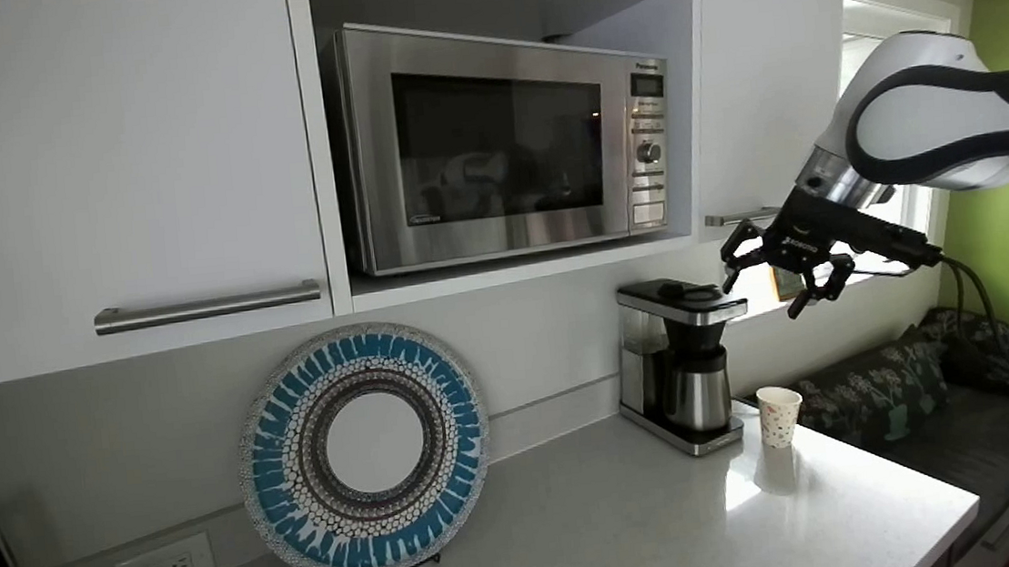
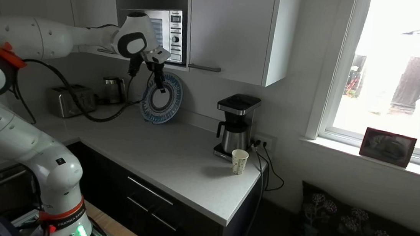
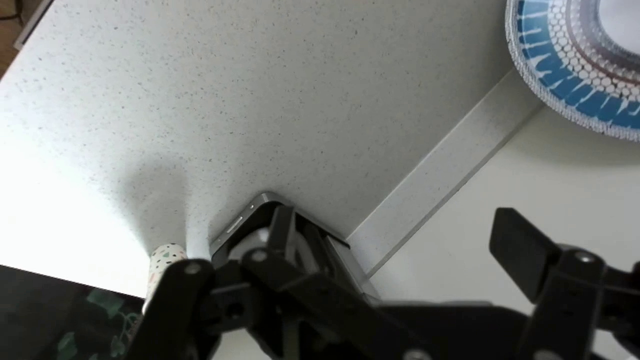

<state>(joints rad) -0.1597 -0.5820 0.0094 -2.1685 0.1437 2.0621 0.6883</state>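
With the fingers (image 3: 522,250) spread wide and holding nothing, the patterned cup (image 1: 779,417) standing upright on the surface (image 1: 598,517) near the coffee maker (image 1: 696,337) looks like light, thin paper that would crush easily, and so probably best taken gently around its middle

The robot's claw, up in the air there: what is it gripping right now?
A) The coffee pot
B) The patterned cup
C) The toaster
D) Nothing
D: the gripper has its jaws wide apart with nothing between them, and the cup stands on the counter, well clear of it.
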